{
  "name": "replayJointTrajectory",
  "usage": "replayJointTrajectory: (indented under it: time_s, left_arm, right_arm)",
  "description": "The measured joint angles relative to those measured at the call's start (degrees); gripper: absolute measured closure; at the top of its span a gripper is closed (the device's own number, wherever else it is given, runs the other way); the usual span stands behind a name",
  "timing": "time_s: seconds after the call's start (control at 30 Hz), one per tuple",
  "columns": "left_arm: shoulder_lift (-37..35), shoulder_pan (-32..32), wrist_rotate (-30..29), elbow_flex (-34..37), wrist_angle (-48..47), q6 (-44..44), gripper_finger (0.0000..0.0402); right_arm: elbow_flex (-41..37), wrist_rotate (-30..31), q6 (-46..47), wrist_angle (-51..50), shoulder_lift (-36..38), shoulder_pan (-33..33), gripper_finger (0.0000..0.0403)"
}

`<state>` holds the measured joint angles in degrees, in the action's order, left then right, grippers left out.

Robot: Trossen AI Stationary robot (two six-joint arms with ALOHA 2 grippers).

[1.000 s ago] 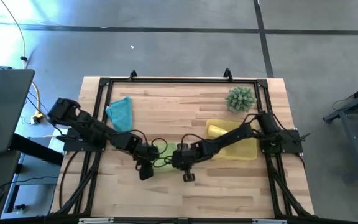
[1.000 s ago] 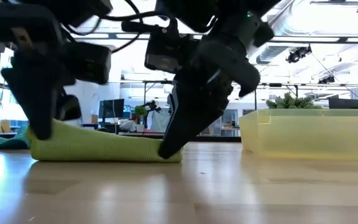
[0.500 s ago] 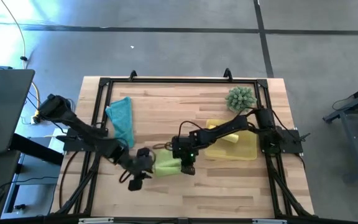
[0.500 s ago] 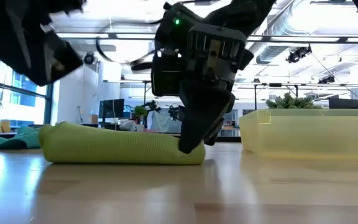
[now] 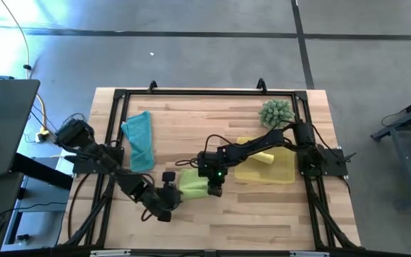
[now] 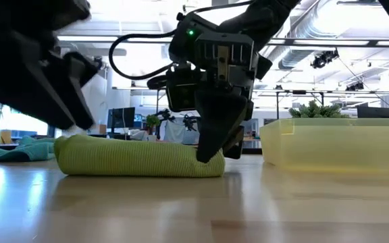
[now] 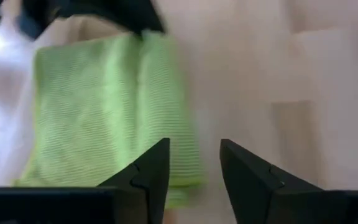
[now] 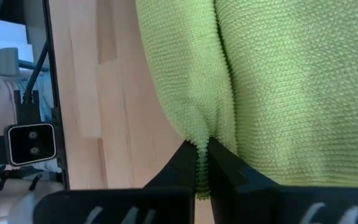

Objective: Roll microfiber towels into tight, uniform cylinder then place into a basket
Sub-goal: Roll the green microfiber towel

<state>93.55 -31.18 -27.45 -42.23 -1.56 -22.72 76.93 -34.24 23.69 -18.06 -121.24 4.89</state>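
Since a second ago the left gripper (image 5: 168, 196) has let go of the lime green towel (image 5: 193, 187) and backed off toward the table's near edge, while the towel is still a loose, flattish fold lying on the wooden table (image 5: 262, 214).

Nearest the front edge, the left gripper sits just beside the towel's left end; in its wrist view the fingers (image 7: 148, 171) stand apart with bare wood between them and nothing held, the green towel just ahead of one tip. Next back, the right gripper (image 5: 212, 187) comes down on the towel's right end, its jaws pinched tight on a fold of the green cloth, as the right wrist view shows. In the low view that gripper (image 6: 211, 152) presses the towel (image 6: 137, 158) against the tabletop.

Farther right, the basket (image 5: 285, 171) lies flat on the table with the yellow towel (image 5: 261, 155) rolled up inside it. Toward the far left, the teal blue towel (image 5: 140, 135) lies unrolled on the wood, well apart from the green one. At the far right corner stands the spiky green plant (image 5: 276, 113), just behind the basket.
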Motion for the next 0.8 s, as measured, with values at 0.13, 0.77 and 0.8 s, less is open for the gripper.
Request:
replayJointTrajectory:
  time_s: [0.13,0.77,0.8]
  left_arm:
    - [2.4,0.4,-2.2,-0.8,0.4,0.0,0.0248]
    - [7.9,5.4,6.5,-0.9,0.1,-12.4,0.0268]
    - [7.9,5.6,7.8,-0.9,0.2,-13.3,0.0278]
  right_arm:
    - [0.0,0.6,1.0,-0.2,0.1,0.0,0.04]
    - [0.1,1.5,-3.2,-0.5,0.5,0.8,0.0359]
    - [0.1,1.7,-3.3,-0.7,0.8,0.8,0.0348]
